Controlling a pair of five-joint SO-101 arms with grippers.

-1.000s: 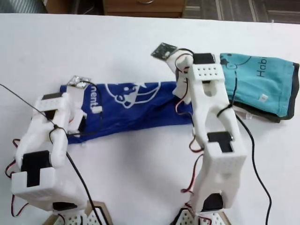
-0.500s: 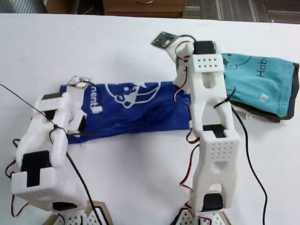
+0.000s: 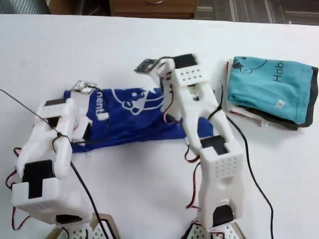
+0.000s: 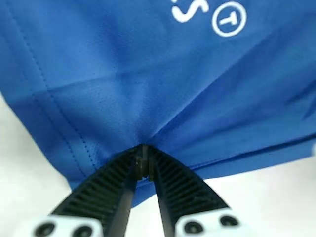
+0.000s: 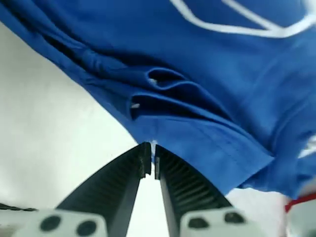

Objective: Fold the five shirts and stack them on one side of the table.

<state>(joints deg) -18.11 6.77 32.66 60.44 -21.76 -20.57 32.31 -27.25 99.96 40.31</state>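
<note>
A blue shirt (image 3: 129,117) with white print lies across the table as a long band. My left gripper (image 3: 85,128) is at its left end, shut on the fabric; in the left wrist view the closed fingertips (image 4: 142,167) pinch a fold of the blue shirt (image 4: 148,74). My right gripper (image 3: 168,95) hangs over the shirt's middle, shut on nothing; the other end lies on the table, out to the right of the gripper. In the right wrist view the fingertips (image 5: 149,154) are closed and empty above a hem of the blue shirt (image 5: 212,89). A pile of folded shirts (image 3: 271,87), teal on top, sits at the right.
The white table (image 3: 99,45) is bare behind the shirt and in front between the two arm bases. Red and black cables trail along both arms. Wooden furniture (image 3: 152,7) stands beyond the far edge.
My right arm has swung left from beside the teal pile to over the shirt's middle, without the right end. The left arm has kept still.
</note>
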